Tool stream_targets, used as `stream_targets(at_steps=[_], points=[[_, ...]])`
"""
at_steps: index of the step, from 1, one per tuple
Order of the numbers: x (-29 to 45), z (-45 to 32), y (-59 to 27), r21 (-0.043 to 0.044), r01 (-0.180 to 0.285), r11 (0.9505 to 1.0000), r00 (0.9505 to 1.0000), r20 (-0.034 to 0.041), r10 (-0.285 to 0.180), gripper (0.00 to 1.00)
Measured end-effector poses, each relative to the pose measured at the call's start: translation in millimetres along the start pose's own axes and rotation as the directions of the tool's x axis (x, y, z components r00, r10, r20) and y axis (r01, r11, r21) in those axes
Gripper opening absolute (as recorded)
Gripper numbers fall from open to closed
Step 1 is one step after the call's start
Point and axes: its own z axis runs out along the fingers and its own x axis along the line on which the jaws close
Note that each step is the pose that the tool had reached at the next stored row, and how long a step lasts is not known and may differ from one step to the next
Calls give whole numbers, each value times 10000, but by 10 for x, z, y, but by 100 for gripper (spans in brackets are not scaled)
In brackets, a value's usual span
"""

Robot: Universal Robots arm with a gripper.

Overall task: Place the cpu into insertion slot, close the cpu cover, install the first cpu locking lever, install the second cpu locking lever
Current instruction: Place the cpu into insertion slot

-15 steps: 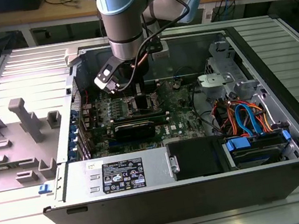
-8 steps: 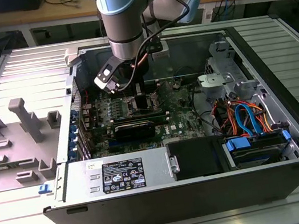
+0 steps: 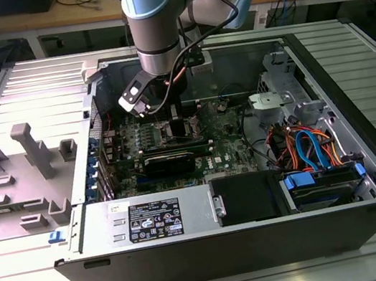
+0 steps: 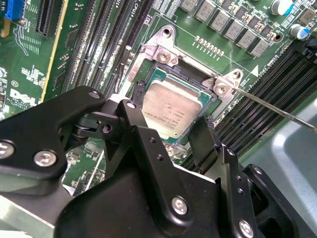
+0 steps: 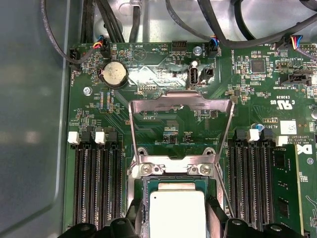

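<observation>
The cpu [image 4: 171, 109] [image 5: 177, 210], a flat square with a dull silver top, lies level inside the insertion slot [image 4: 190, 74] [image 5: 144, 184] on the green board. My gripper [image 4: 171, 121] [image 5: 177, 220] [image 3: 175, 129] reaches down into the open computer case, and its two black fingers [image 4: 204, 139] sit against opposite edges of the chip. The cpu cover [image 5: 181, 101], a thin silvery frame, stands swung open behind the socket on its hinge. A thin wire locking lever [image 4: 277, 111] [image 5: 224, 183] juts out unlatched beside the socket.
Long black memory slots [image 5: 96, 183] [image 5: 252, 178] flank the socket. In the exterior view, the power supply [image 3: 154, 219] lines the case's near side, with coloured cables [image 3: 306, 149] and a drive cage on its right. Grey fixtures [image 3: 33, 149] stand on the table at its left.
</observation>
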Motion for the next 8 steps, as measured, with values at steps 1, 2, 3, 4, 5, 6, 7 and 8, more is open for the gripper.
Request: stream_targets(at_steps=[1, 2, 3, 4, 5, 6, 7, 8], points=[[0, 1, 0, 1, 0, 10000, 10000, 0, 0, 62], [0, 1, 0, 1, 1, 10000, 10000, 2, -1, 62], [0, 2, 0, 2, 0, 10000, 10000, 2, 0, 62], [0, 3, 0, 1, 1, 10000, 10000, 1, -1, 62], [2, 4, 0, 1, 2, 10000, 10000, 1, -2, 62], [4, 5, 0, 0, 2, 10000, 10000, 0, -2, 62], [4, 5, 0, 1, 2, 10000, 10000, 0, -2, 62], [4, 5, -1, 1, 0, 10000, 10000, 1, 0, 62]])
